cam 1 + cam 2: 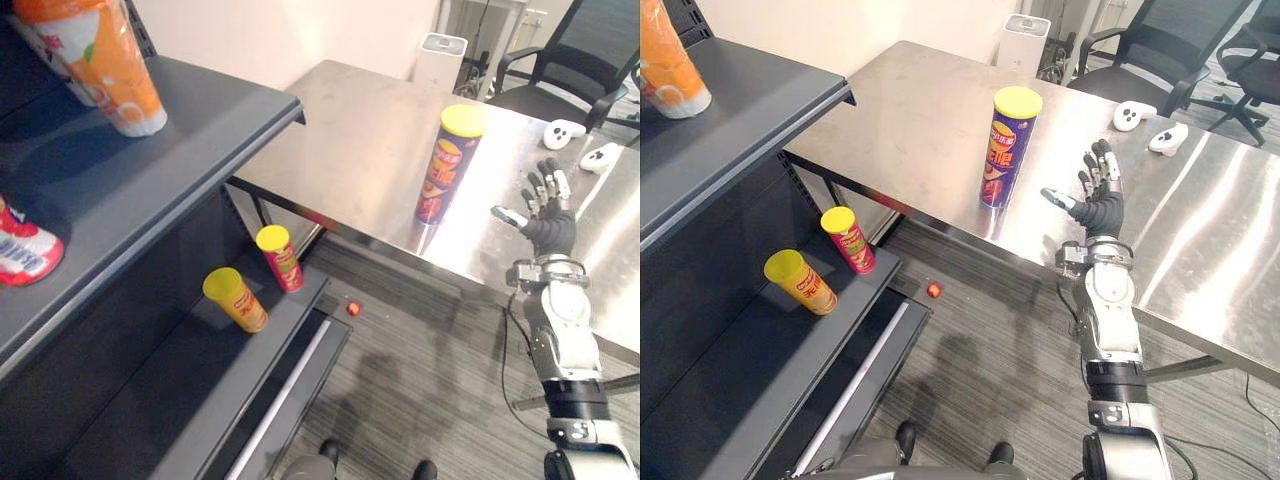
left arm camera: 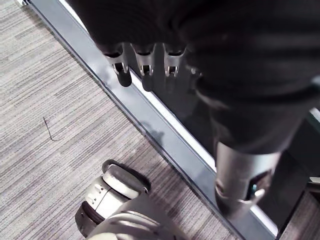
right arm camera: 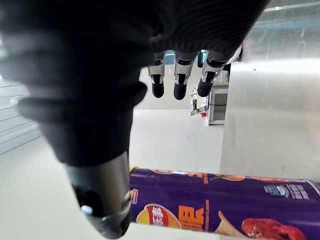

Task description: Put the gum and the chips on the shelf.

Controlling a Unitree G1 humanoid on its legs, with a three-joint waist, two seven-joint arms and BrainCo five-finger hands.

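Brushed steel surface (image 1: 890,110) is carrying the tall purple chips can (image 1: 1008,150), which is standing upright near the front edge. Just beside the can, the right robot hand (image 1: 1098,205) is being held with fingers spread and empty, apart from the can. Away from the can, on the lower board of the shelf (image 1: 740,110), a small red can (image 1: 848,240) and a small yellow can (image 1: 800,281) are already being stored. A small red thing (image 1: 934,290) is lying on the floor between the chips can and the shelf; whether it is the gum cannot be told. The left robot hand (image 2: 145,67) is being held relaxed and empty by the shelf's base. Judged so, the chips are yet to be grasped and shelved.
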